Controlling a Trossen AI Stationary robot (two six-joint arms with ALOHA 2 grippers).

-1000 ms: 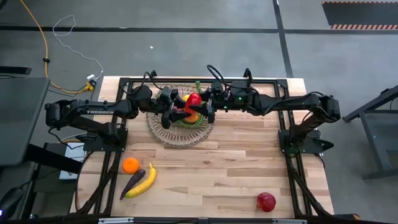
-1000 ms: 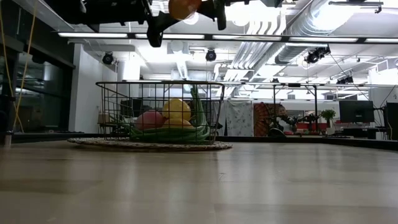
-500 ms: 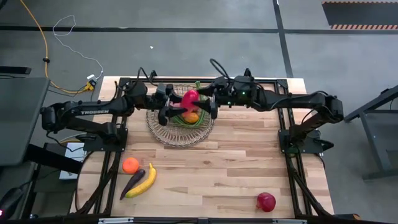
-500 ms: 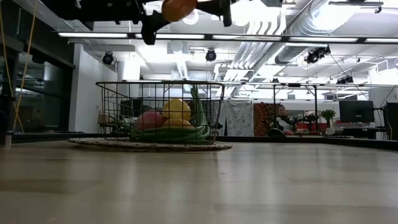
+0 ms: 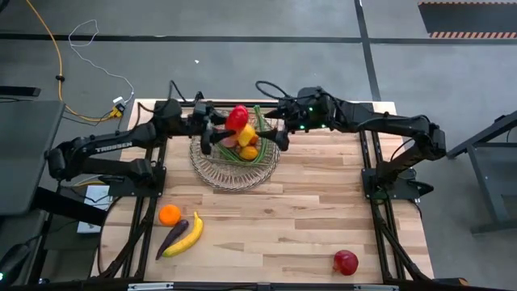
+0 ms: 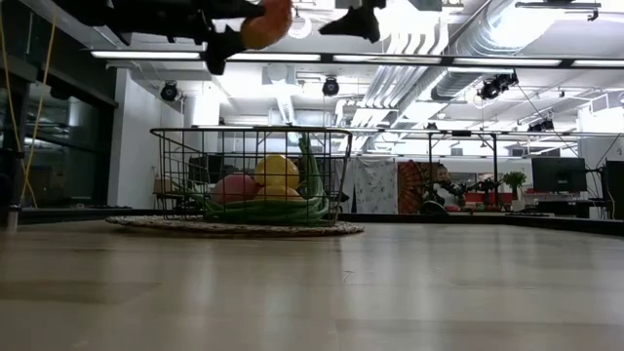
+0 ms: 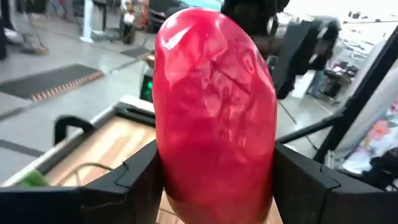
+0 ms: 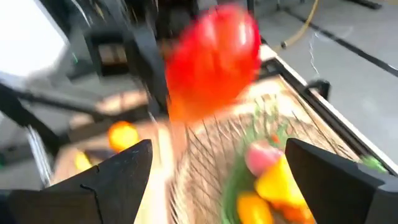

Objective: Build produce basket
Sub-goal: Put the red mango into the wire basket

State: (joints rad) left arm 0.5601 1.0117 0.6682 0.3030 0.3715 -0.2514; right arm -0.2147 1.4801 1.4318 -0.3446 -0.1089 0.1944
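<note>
Here the left gripper (image 5: 220, 133) hangs above the basket (image 5: 234, 174), its fingers (image 7: 134, 180) closed on either side of a red pepper (image 7: 214, 112), so the fruit is held in the air over the basket's far half rather than resting on anything. Holding it high like this looks meant to clear the wire rim before it goes in among the rest. Facing it from the right, the right gripper (image 5: 271, 136) stands with its fingers spread wide and nothing between them, just clear of the pepper; it appears to be the arm that is not carrying. Below, the basket already holds a yellow lemon (image 6: 277, 172), a pinkish-red fruit (image 6: 235, 186) and long green beans (image 6: 268, 208), piled towards its far side. Well apart, at the near left of the table (image 5: 283, 226), lie an orange (image 5: 169, 214), a purple eggplant (image 5: 172, 238) and a banana (image 5: 187, 235), touching one another. A red apple (image 5: 345, 262) sits alone near the right corner.
</note>
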